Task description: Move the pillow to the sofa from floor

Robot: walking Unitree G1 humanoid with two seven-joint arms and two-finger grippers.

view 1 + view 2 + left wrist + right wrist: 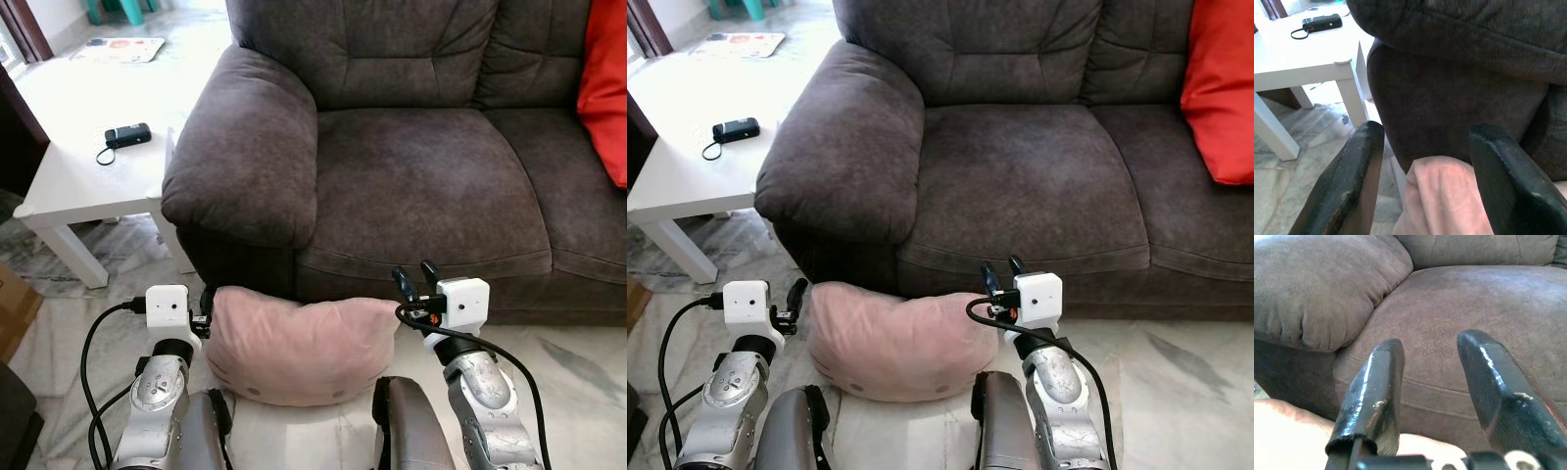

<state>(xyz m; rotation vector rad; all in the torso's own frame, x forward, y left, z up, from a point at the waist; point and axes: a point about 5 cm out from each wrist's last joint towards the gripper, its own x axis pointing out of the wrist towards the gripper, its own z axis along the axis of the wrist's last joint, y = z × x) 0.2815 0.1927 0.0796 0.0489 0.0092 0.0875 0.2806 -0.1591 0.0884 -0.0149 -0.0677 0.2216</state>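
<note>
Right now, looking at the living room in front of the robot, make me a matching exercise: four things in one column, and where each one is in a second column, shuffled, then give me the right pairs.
Things:
1. pink pillow
2. red cushion
3. black device
4. left gripper

Places:
A. on the white table
B. at the pillow's left end, fingers open
C. on the floor against the sofa front
D. on the sofa, at its right side

Pairs: 1-C, 2-D, 3-A, 4-B

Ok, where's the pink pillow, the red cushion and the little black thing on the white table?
pink pillow [294, 343], left eye view, middle of its top side.
red cushion [1220, 88], right eye view, its middle.
black device [128, 135], left eye view, its body.
</note>
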